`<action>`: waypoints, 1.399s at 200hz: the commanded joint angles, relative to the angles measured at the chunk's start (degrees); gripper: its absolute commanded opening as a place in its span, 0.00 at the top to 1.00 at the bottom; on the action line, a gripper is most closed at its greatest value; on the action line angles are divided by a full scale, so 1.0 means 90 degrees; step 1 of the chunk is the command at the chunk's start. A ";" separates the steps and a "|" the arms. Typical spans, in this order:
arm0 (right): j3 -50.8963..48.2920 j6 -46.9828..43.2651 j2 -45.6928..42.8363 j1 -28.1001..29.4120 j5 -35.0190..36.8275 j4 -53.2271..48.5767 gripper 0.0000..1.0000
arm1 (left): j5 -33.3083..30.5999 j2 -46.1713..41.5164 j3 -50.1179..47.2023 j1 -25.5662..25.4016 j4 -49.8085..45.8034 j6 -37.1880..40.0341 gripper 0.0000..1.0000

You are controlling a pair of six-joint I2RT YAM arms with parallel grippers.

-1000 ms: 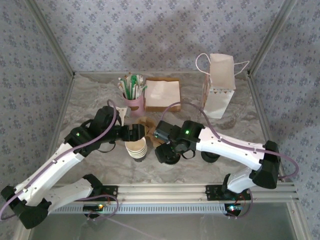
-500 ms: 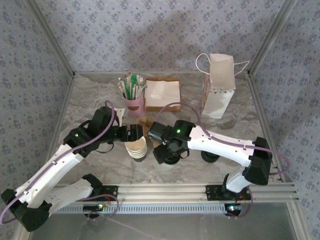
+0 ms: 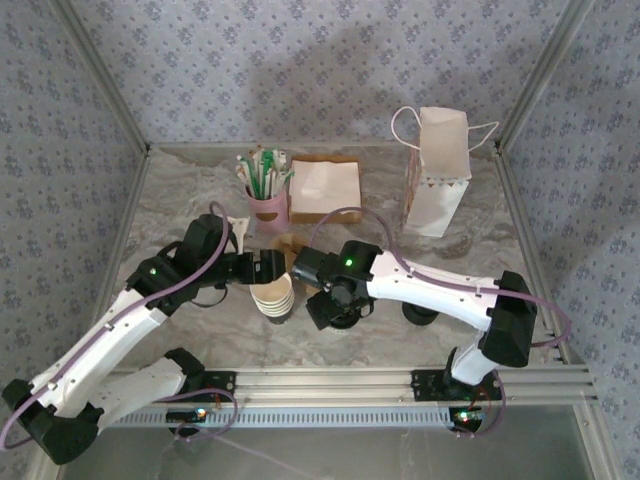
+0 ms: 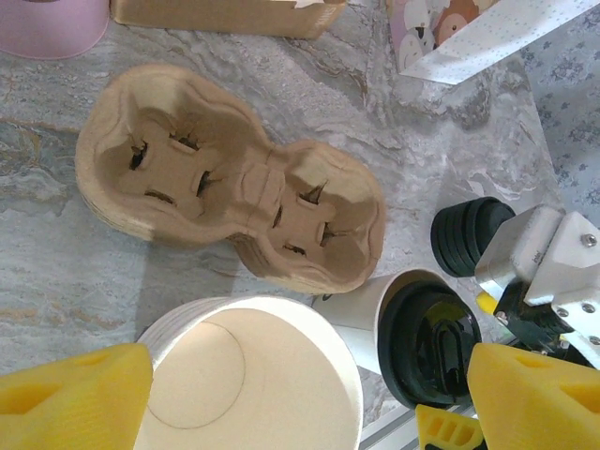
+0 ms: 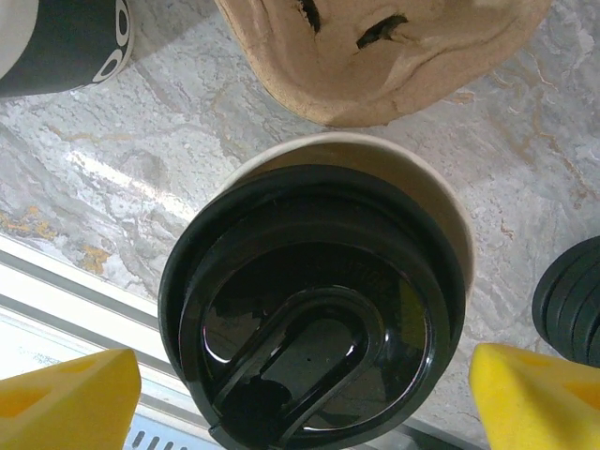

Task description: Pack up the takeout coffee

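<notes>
Top: left gripper [image 3: 270, 276] and right gripper [image 3: 331, 306] sit side by side.

Left wrist: jaws wide, holding nothing, cup stack [image 4: 251, 375] below them. The takeout coffee [image 4: 427, 343] is just beside one finger.

Right wrist: jaws wide, empty, with the coffee directly beneath, between the fingers [image 5: 67, 401].

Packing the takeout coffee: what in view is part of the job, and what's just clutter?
Job: lidded coffee cup, cardboard cup carrier, probably the paper bag.
Lying about: stack of lidless cups, spare black lids, pink cup of wrapped sticks, napkins.
</notes>
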 commanded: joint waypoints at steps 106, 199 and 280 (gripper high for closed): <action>0.0090 -0.0043 0.0145 -0.0099 -0.0003 -0.0212 0.13 | 0.0100 -0.0168 -0.0025 0.0049 0.0096 0.0080 0.12; -0.0046 -0.0053 0.0164 -0.0189 -0.0110 -0.0071 0.16 | 0.0107 -0.0159 -0.0070 0.0051 0.0162 0.0063 0.12; -0.0130 -0.0093 0.0193 -0.0278 -0.0172 -0.0006 0.16 | 0.0102 -0.0144 -0.0063 0.0068 0.0187 0.0071 0.12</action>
